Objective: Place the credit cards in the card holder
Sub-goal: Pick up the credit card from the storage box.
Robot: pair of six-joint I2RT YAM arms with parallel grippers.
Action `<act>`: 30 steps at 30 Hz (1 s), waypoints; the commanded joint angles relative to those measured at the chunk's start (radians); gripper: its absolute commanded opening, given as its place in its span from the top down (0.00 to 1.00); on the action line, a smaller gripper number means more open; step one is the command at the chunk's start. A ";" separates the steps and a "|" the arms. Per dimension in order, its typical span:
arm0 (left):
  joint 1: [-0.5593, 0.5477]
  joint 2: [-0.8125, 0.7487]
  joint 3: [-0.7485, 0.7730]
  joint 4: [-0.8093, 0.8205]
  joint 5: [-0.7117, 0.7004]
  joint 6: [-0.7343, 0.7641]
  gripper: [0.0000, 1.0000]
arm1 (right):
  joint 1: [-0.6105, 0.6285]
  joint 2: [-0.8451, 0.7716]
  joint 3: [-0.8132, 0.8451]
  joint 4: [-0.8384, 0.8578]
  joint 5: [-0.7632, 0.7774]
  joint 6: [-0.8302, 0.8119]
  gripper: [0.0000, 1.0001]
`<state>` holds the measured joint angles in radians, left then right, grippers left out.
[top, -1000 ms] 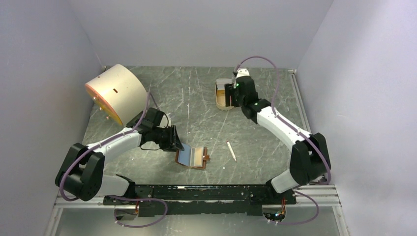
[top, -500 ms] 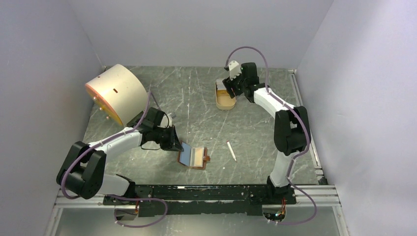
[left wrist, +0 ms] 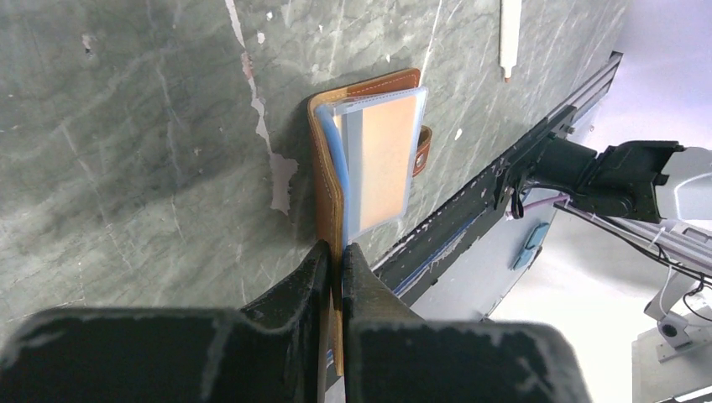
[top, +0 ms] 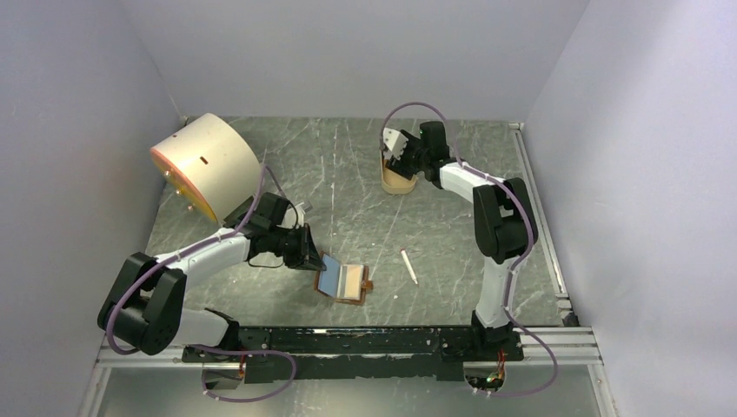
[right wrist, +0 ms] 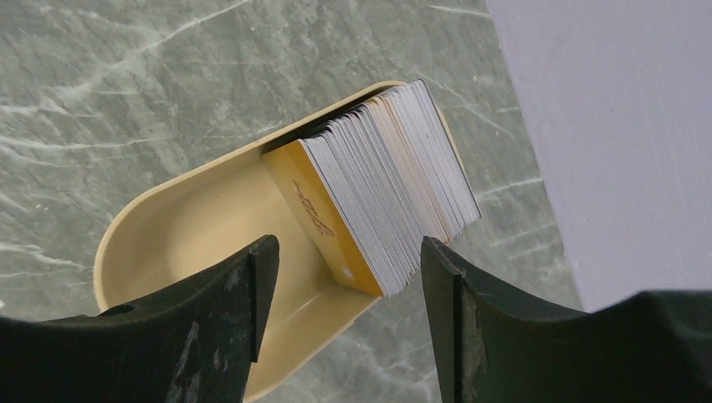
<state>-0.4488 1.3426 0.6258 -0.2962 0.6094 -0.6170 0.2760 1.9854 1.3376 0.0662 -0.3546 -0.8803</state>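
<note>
The card holder (top: 344, 282), a brown wallet with a light blue inside, lies open near the table's front. My left gripper (top: 315, 259) is shut on its left cover. In the left wrist view the fingertips (left wrist: 337, 248) pinch the brown leather edge of the card holder (left wrist: 378, 151), whose clear sleeve faces up. The credit cards (right wrist: 395, 189) stand on edge as a thick stack in a tan oval tray (right wrist: 185, 227). My right gripper (right wrist: 348, 252) hovers open just in front of the stack's lower corner and touches nothing. In the top view it (top: 396, 146) hangs over the tray (top: 400, 182).
A big cream drum (top: 205, 163) lies on its side at the back left. A thin white stick (top: 408, 266) rests right of the wallet. The black base rail (top: 348, 339) runs along the near edge. Lilac walls close in three sides, near the tray at the back.
My left gripper has closed on the wallet's cover and nudged the wallet slightly. The right arm has folded up and turned, bringing its gripper to the tray's back left side.
</note>
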 commanded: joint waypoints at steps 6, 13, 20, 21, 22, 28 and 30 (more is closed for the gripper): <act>0.004 -0.007 -0.013 0.060 0.075 -0.001 0.91 | 0.012 0.060 -0.003 0.111 -0.019 -0.164 0.33; 0.004 0.008 -0.001 0.059 0.075 0.004 0.91 | 0.012 0.124 0.013 0.169 0.013 -0.214 0.32; 0.004 0.008 -0.009 0.057 0.072 0.004 0.91 | 0.012 0.145 0.017 0.171 0.001 -0.232 0.32; 0.004 0.008 -0.012 0.060 0.074 0.004 0.91 | 0.013 0.149 0.017 0.176 0.010 -0.235 0.32; 0.004 0.007 -0.015 0.062 0.074 0.002 0.91 | 0.014 0.154 0.018 0.183 0.017 -0.235 0.32; 0.004 0.004 -0.014 0.055 0.066 0.003 0.91 | 0.019 0.155 0.004 0.253 0.074 -0.219 0.35; 0.004 0.007 -0.012 0.054 0.065 0.004 0.91 | 0.018 0.139 -0.001 0.259 0.078 -0.214 0.37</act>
<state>-0.4484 1.3449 0.6178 -0.2615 0.6514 -0.6167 0.2901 2.1273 1.3388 0.2428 -0.3092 -1.0988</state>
